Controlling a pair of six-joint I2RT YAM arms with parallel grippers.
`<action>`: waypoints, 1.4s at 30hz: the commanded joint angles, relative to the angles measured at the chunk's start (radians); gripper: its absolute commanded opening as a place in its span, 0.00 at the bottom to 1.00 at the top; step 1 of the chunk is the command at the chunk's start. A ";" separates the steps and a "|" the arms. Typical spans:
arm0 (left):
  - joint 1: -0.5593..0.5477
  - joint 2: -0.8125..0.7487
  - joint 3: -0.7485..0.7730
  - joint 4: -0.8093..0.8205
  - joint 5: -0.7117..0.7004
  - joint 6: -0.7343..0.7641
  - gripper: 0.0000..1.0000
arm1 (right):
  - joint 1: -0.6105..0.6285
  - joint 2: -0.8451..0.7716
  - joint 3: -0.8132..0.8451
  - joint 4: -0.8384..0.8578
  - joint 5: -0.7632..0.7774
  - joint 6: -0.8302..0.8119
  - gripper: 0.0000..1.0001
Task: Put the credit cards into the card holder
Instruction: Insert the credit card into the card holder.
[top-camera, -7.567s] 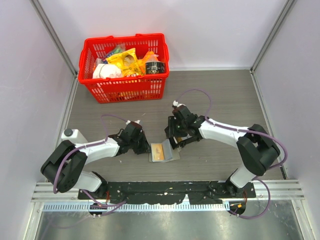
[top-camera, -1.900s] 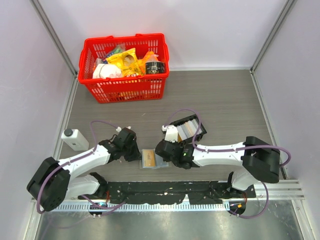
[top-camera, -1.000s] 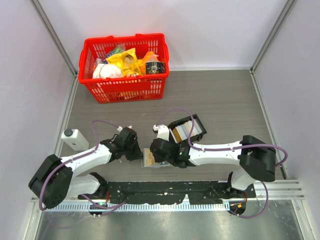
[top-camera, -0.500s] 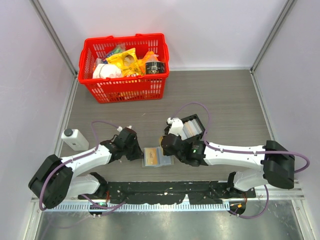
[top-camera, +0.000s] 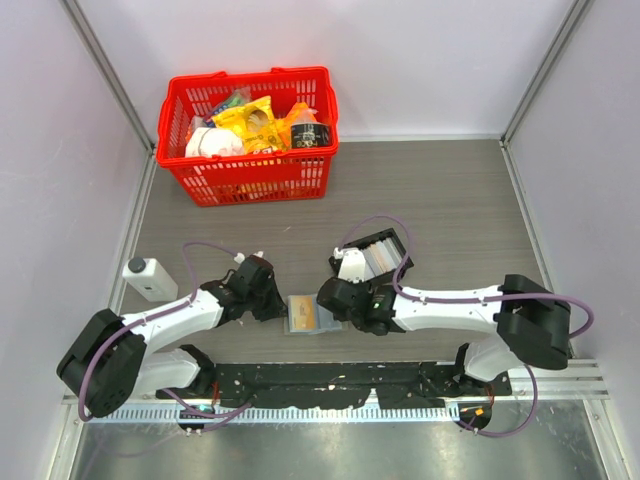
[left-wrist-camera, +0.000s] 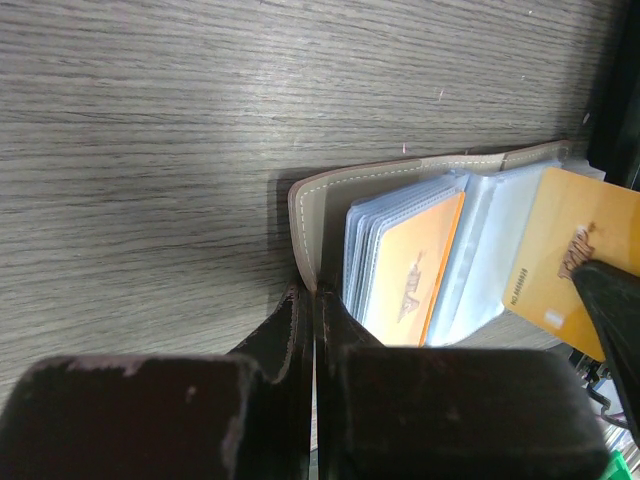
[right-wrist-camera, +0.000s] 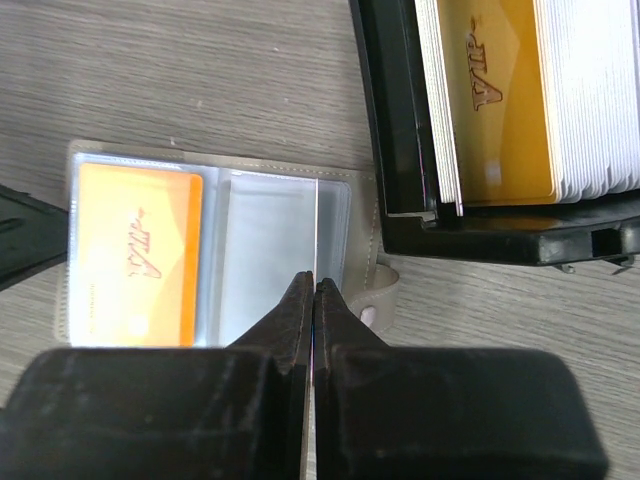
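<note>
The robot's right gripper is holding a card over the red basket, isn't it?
Not quite. The right gripper holds the credit card over the open card holder, not over the red basket. The right wrist view shows this.

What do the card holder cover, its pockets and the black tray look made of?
Card holder cover: likely leather or faux leather, matte beige, with stitched edge. Pockets: clear soft plastic film, glossy; glare and a card showing through. Black tray: probably rigid moulded plastic, slightly shiny.
</note>
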 joint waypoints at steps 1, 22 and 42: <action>-0.002 0.023 -0.027 -0.025 -0.043 0.010 0.00 | 0.011 0.050 0.021 -0.011 0.059 0.025 0.01; -0.004 0.061 -0.027 -0.001 -0.037 0.005 0.00 | 0.034 0.078 0.075 0.263 -0.134 -0.090 0.01; -0.002 0.101 -0.042 0.013 -0.063 -0.003 0.00 | -0.058 -0.144 -0.006 0.048 0.036 -0.053 0.01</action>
